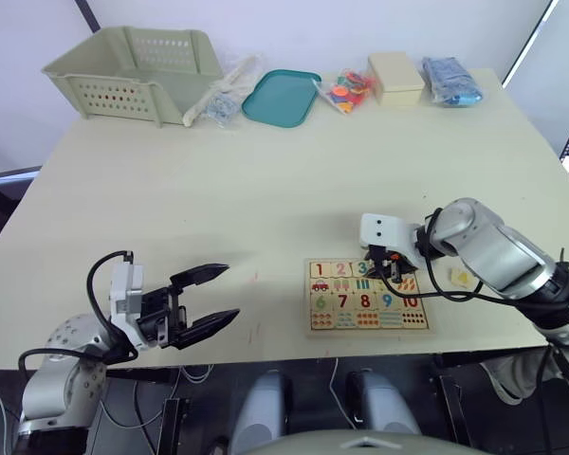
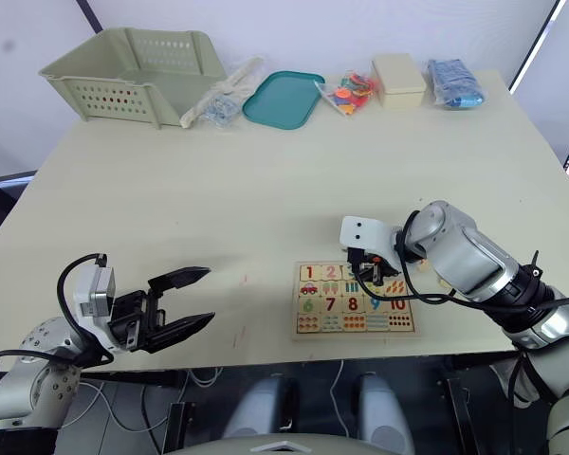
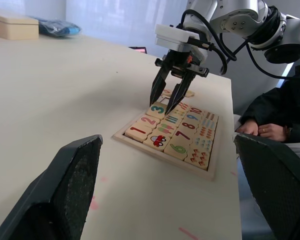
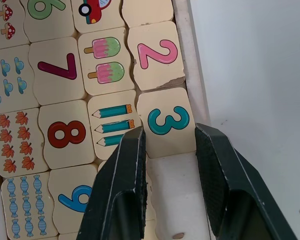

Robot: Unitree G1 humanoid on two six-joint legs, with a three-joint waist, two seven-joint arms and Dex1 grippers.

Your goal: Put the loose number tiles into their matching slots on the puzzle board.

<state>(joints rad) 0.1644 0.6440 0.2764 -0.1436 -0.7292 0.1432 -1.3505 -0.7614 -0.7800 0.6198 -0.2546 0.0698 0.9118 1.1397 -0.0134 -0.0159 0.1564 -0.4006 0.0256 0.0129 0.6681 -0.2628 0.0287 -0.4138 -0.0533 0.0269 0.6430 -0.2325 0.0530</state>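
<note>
While straddling the 3 tile (image 4: 168, 121) in its slot on the board (image 1: 365, 327) at the surface's five o'clock, right tool (image 4: 169, 150) partly closed, gripping it; risking dislodging the 2 tile (image 4: 157, 55) if lifting crooked.

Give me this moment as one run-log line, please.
right gripper: partly closed, on the 3 tile | puzzle board: tiles 1, 2, 3 seated, next slot empty | left gripper: open, idle
</note>
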